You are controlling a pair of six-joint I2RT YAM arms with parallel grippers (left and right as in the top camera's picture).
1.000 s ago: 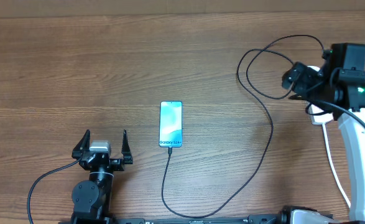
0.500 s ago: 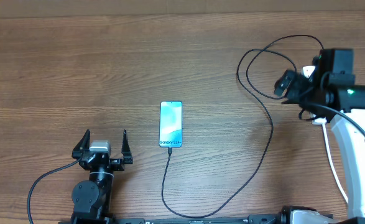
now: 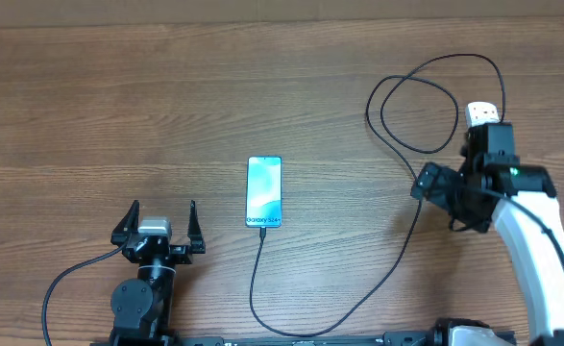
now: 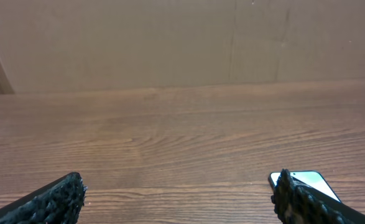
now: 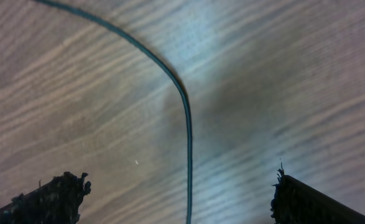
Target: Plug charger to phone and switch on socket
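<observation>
The phone (image 3: pixel 264 191) lies screen-up and lit at mid-table; its corner also shows in the left wrist view (image 4: pixel 313 182). The thin black charger cable (image 3: pixel 419 213) runs from the phone's near end, loops along the front edge, then goes up to the socket (image 3: pixel 482 113), a white strip partly hidden by my right arm. My left gripper (image 3: pixel 161 227) is open and empty, left of the phone (image 4: pixel 179 180). My right gripper (image 3: pixel 424 185) is open, hovering over the cable, which passes between its fingers (image 5: pixel 177 180) in the right wrist view (image 5: pixel 186 124).
A loop of the black cable (image 3: pixel 408 106) lies left of the socket. A tan wall (image 4: pixel 170 43) stands behind the wooden table (image 3: pixel 118 115). A black lead (image 3: pixel 70 279) trails from the left arm's wrist.
My right arm has swung from over the socket toward the front and left, uncovering the socket's far end; it is now above the cable. The left arm, phone and cable have not moved.
</observation>
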